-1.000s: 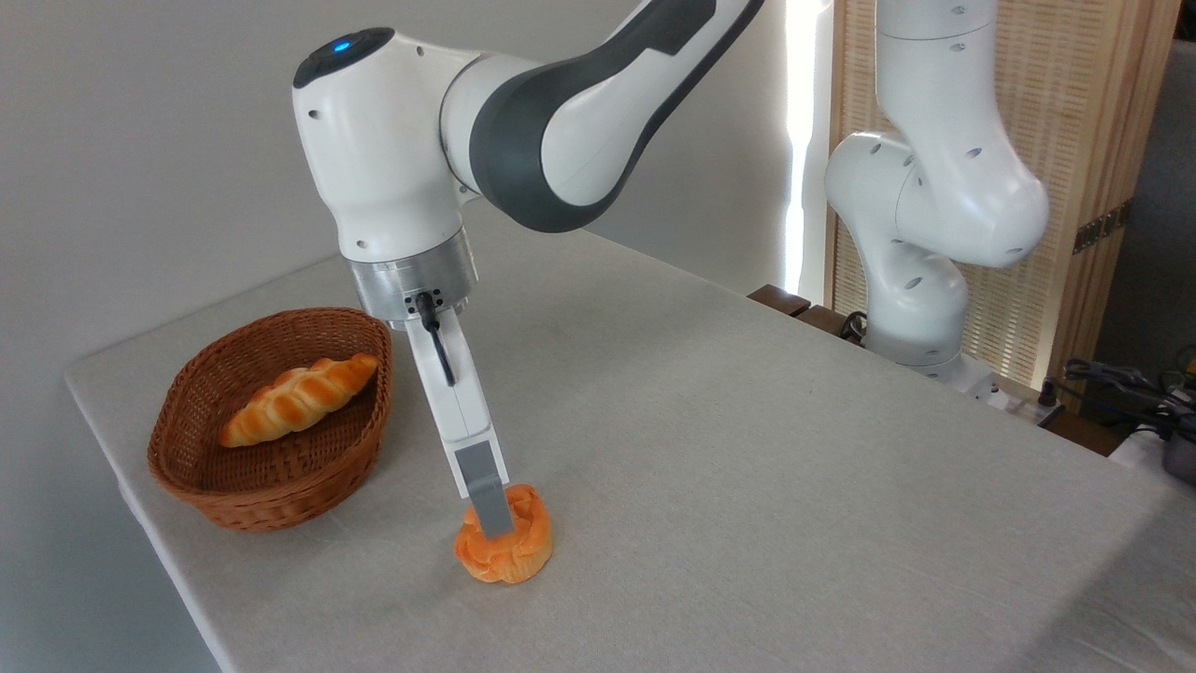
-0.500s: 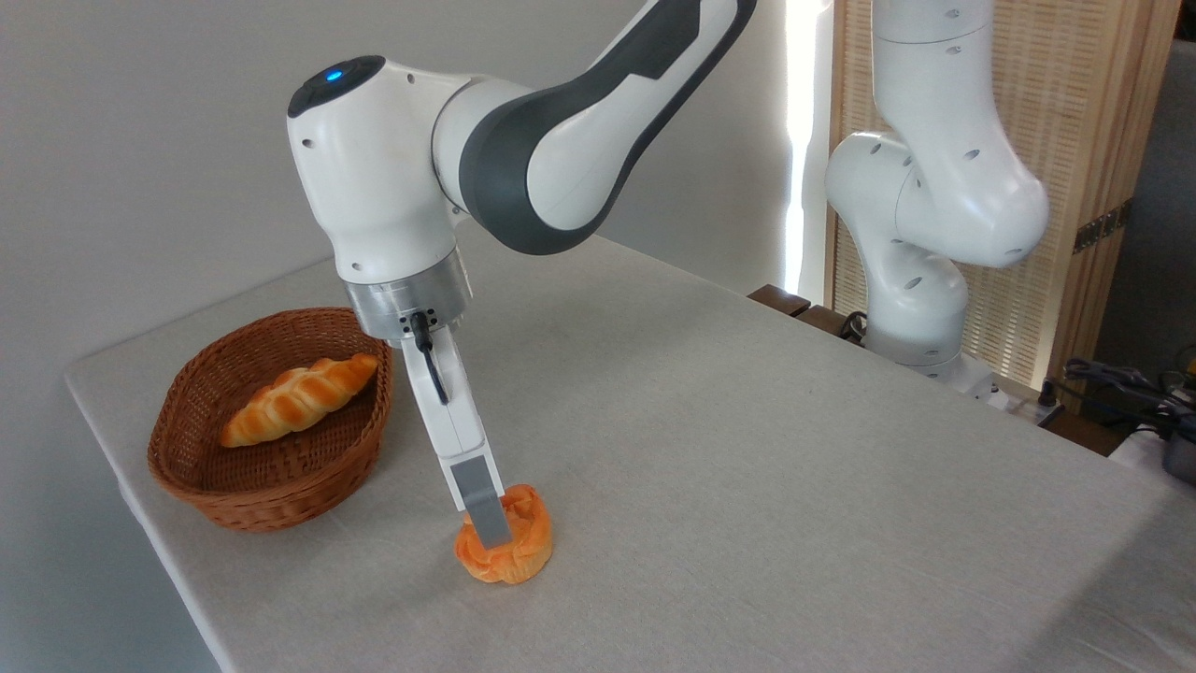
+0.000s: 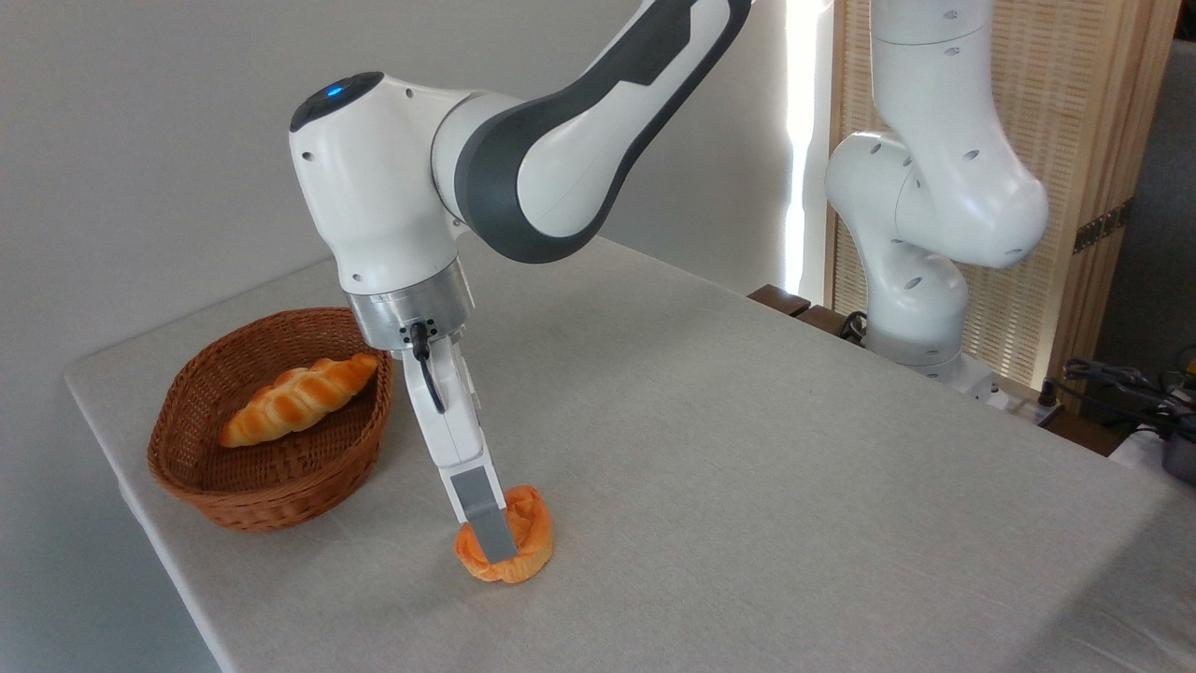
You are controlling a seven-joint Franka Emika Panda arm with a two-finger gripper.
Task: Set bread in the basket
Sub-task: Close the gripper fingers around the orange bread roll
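basket (image 3: 271,486) – far left on surface (image 3: 747,449) | loaf (image 3: 299,399) – in basket | bread (image 3: 523,547) – on surface, right of basket, nr front edge | hand (image 3: 500,551) – at bread's left side

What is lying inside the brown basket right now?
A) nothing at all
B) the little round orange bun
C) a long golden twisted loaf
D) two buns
C. A long golden twisted loaf lies inside the wicker basket, while the round orange bun sits out on the table under the gripper.
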